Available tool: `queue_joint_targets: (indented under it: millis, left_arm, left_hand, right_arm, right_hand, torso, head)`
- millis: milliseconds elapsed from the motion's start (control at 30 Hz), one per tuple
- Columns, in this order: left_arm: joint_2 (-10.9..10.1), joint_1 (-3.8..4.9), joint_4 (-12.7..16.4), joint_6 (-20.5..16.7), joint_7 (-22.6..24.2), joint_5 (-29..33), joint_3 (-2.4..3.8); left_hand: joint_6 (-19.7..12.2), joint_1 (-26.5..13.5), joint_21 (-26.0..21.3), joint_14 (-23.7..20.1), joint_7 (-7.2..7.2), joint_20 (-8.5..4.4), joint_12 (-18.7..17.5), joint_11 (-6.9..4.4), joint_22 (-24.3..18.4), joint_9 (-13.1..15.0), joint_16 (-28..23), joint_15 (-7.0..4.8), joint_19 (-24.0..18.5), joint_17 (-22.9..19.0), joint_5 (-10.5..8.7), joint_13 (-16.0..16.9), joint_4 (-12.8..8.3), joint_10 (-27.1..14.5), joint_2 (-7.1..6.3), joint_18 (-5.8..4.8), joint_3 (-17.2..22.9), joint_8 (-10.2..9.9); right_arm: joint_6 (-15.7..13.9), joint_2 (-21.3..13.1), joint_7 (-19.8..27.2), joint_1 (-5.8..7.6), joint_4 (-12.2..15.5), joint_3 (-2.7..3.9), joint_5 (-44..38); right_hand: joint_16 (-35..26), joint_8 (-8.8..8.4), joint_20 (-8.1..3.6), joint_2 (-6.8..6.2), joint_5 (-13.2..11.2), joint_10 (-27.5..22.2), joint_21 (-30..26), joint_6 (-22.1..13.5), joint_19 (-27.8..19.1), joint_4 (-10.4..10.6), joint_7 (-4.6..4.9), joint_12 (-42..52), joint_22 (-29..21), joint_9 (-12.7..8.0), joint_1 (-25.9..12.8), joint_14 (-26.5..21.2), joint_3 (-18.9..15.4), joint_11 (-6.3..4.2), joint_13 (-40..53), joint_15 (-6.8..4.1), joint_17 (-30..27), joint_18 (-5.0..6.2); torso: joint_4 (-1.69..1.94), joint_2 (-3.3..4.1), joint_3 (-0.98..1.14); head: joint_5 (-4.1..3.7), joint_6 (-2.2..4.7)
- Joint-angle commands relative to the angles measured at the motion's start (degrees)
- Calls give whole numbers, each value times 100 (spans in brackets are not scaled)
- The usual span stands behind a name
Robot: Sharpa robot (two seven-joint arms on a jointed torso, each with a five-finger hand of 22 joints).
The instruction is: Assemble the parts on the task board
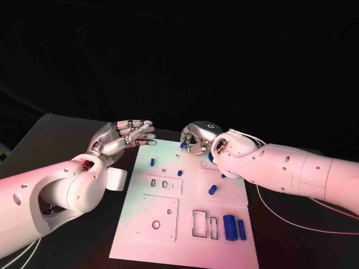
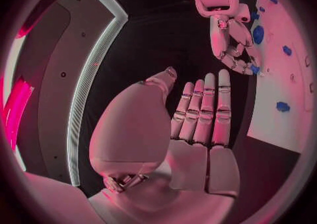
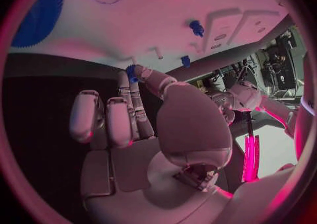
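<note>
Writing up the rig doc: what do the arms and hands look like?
Both arms are smooth white shells with small round dark fastener dots. The left hand and right hand are silver, with segmented fingers. A thin white cable trails loose under the right arm.

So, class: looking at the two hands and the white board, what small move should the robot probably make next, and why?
Probably lower the right hand to seat the small blue part pinched at its fingertips. That hand hovers over the far edge of the task board, where other blue parts already stand, while the left hand holds nothing beside the board.
</note>
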Motion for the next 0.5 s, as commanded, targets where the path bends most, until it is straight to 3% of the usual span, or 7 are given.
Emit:
queue_joint_targets:
  millis: [33,500]
  left_arm:
    - [20,13,7,114,22,-20,6]
    - [37,13,-9,121,20,-20,6]
  left_hand:
    - [-37,-12,38,3,73,11,-36,23,5,5,17,12,35,5,6,-5,-23,2,-15,61,15,-29]
    - [-37,-12,38,3,73,11,-36,23,5,5,17,12,35,5,6,-5,-23,2,-15,61,15,-29]
  right_arm:
    - [204,22,15,-9,-5,1,-12]
    - [244,85,23,-36,-52,0,-2]
  right_hand:
    - [26,11,12,71,8,92,24,-11,43,13,9,10,3,224,127,202,19,-68,4,-31,2,-105]
    - [21,12,15,62,17,87,46,-23,65,19,9,6,43,238,116,198,18,-67,7,-30,-18,-112]
  torso:
    - [8,2,-6]
    - [28,4,-21]
  head:
    - [-9,-6]
    - [-3,-22]
